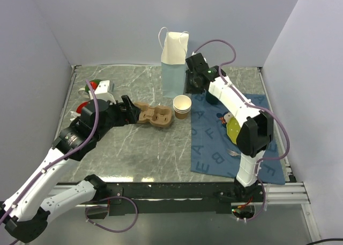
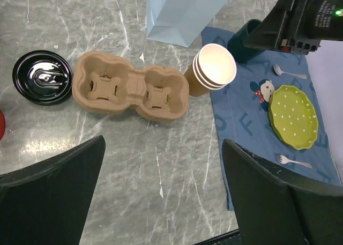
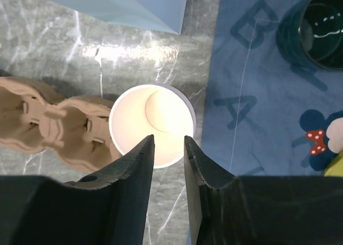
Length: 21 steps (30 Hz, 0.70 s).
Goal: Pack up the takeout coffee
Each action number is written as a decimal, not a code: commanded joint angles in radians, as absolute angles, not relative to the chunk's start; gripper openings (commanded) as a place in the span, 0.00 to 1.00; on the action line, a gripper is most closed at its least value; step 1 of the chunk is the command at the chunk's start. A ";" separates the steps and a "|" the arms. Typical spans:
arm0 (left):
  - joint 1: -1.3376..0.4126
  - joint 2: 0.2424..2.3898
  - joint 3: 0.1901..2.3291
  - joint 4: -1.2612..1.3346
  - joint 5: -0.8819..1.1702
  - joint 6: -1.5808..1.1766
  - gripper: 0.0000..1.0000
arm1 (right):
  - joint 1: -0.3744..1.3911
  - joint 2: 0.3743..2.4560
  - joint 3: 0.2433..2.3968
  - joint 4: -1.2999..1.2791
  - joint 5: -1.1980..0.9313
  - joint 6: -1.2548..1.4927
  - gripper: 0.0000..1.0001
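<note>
Marble tabletop (image 1: 134, 159), paper cups (image 1: 182, 106) between carrier (image 1: 155, 115) and mat (image 1: 206, 143) edge; left jaws wide, right jaws narrowly apart.

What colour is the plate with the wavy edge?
The plate is lime green with tiny white dots. The left wrist view shows it best.

Blue mat (image 1: 211, 143): large capital letters printed in darker blue.
Right wrist view: B at 1 o'clock, A just right of centre, toward 3 o'clock.
Top view: A, F, A, B along mat's left side, at frame's 4 o'clock.
Remaining letters too faint or cut off.
</note>
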State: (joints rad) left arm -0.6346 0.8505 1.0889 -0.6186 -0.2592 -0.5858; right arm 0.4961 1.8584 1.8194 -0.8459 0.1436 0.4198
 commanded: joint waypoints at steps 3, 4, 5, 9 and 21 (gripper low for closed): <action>-0.638 0.839 1.117 -0.640 -0.275 -0.586 0.97 | 0.503 1.902 1.855 -0.859 0.153 0.440 0.35; -0.638 0.839 1.120 -0.643 -0.276 -0.583 0.97 | 0.503 1.905 1.844 -0.862 0.159 0.446 0.34; -0.638 0.838 1.124 -0.646 -0.276 -0.581 0.97 | 0.500 1.907 1.839 -0.861 0.160 0.455 0.33; -0.638 0.827 1.123 -0.646 -0.272 -0.583 0.97 | 0.502 1.916 1.804 -0.853 0.163 0.472 0.31; -0.638 0.822 1.121 -0.647 -0.275 -0.578 0.97 | 0.502 1.954 1.782 -0.882 0.190 0.483 0.29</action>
State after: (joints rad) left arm -0.6346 0.8318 1.0885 -0.6601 -0.2604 -0.5869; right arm 0.4969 1.9270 1.7786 -0.8715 0.1658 0.4736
